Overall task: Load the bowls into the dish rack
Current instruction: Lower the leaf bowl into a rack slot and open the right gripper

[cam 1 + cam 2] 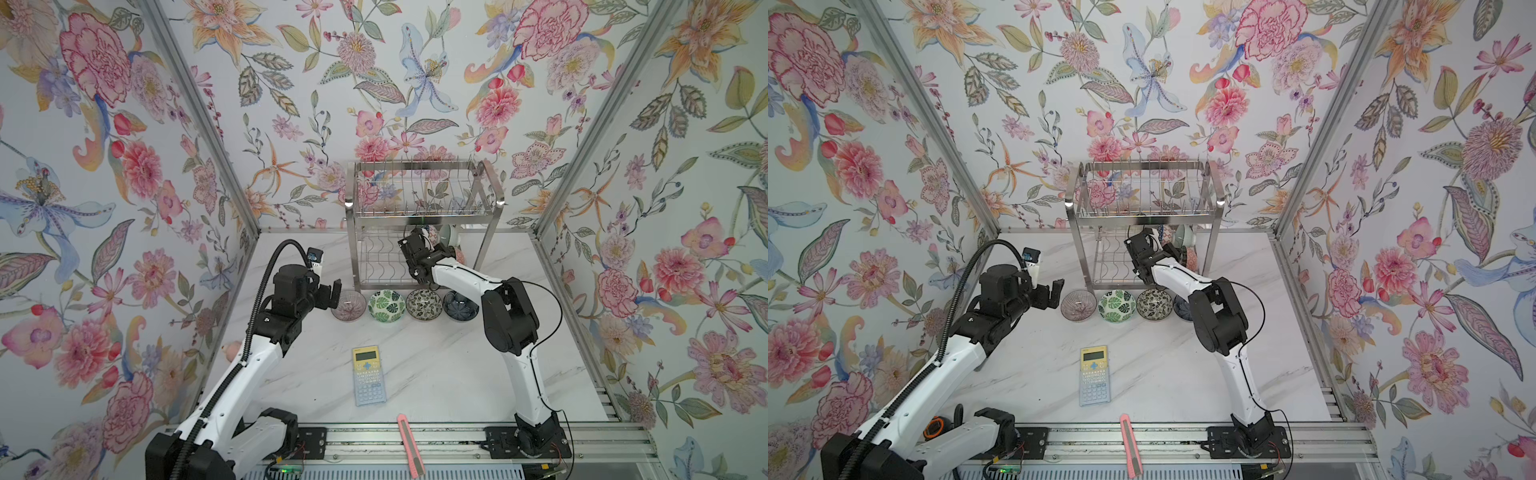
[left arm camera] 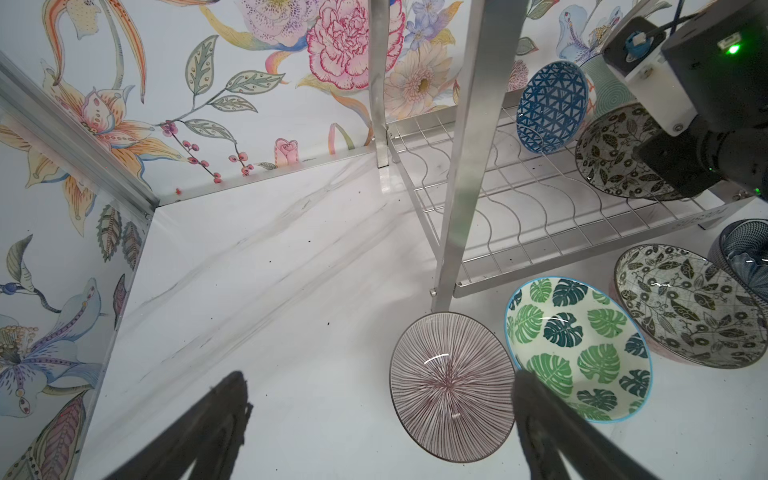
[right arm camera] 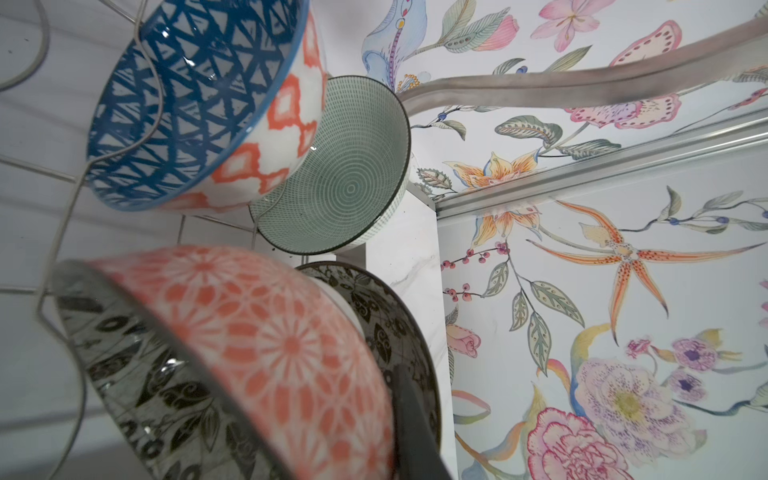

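right claw (image 1: 426,241) clamping floral bowl (image 2: 611,162) in dish rack (image 1: 415,221), left claw (image 1: 332,297) spread

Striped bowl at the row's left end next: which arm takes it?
Left: the open left gripper hovers beside the striped bowl; the right gripper is in the dish rack, shut on a floral bowl.

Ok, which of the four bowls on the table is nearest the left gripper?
The pinkish fine-lined bowl, at the row's left end beside the left gripper; the leaf bowl, floral bowl and dark-blue bowl sit farther right.
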Tool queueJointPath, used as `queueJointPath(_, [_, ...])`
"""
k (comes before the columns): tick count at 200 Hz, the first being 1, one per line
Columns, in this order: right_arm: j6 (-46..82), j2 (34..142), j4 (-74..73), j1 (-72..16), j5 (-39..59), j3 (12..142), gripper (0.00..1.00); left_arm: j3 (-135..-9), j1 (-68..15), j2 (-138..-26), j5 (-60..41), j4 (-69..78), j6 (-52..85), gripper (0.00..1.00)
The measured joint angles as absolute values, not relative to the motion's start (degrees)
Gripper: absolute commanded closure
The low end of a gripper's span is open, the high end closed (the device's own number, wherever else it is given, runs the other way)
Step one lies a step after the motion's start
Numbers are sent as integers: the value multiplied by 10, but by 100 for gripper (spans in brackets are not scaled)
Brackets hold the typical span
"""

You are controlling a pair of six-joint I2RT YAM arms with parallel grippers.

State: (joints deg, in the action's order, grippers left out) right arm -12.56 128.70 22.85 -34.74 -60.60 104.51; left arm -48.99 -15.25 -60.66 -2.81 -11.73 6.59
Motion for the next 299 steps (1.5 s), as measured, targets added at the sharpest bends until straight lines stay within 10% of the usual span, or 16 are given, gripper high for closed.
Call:
queueJointPath(76, [-133,1319,218,-349,-614,1075,100,-490,-152,-609,-28,-117,66,1])
queueJointPath(162, [-122,1320,216,-355,-600,1068,78,-490,-152,-610,-28,-117,66,1])
queueJointPath(299, [-83,1273,227,-356,-514,1030,1,-490,-152,-614,-31,-117,66,1])
